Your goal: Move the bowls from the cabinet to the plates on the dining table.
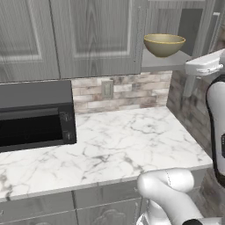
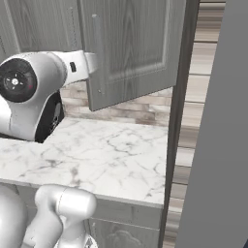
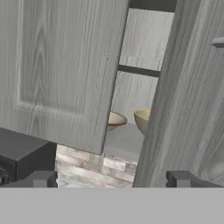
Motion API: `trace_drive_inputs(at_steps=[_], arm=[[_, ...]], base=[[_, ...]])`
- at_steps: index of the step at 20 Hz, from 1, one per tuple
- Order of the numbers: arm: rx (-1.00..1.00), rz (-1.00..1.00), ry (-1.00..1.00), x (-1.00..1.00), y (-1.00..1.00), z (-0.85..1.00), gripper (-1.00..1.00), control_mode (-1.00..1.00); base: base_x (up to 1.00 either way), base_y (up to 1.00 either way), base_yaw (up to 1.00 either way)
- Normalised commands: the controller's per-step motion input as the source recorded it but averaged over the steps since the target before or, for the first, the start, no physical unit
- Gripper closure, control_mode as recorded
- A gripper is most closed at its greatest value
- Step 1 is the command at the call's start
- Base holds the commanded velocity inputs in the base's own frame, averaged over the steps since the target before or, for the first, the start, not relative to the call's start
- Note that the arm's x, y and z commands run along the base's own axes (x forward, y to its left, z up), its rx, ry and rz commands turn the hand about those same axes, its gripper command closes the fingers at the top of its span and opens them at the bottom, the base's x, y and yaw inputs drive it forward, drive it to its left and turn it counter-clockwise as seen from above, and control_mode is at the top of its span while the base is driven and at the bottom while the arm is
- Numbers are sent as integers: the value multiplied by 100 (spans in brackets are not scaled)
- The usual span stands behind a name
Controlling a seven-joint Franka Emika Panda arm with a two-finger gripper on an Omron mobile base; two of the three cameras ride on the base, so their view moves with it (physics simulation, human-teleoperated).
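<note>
My pincer [image 3: 111, 179] stood spread wide and empty before the cabinet [image 3: 61, 70]; through its open right door I saw two bowls [image 3: 144, 120] sitting apart on the shelf [image 3: 124, 140]

Soft, even rendered light throughout; faint shadow under the cabinet [image 1: 88, 35] onto the worktop [image 1: 114, 140]; edges slightly coarse, no glare.
</note>
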Motion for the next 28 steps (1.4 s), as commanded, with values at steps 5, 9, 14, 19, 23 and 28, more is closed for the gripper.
trace_drive_inputs(at_steps=[5,9,14,19,23,28], arm=[[-4,-30,0,10,45,0,-100,-100],[-6,-32,0,32,43,0,-100,-100],[-6,-33,0,44,36,-2,-100,-100],[-5,-32,1,42,13,-2,-100,-100],[-1,-28,5,40,-2,0,-100,-100],[0,-25,7,41,-13,0,-100,-100]], base=[[0,0,0],[0,0,0],[0,0,0],[0,0,0],[0,0,0],[0,0,0]])
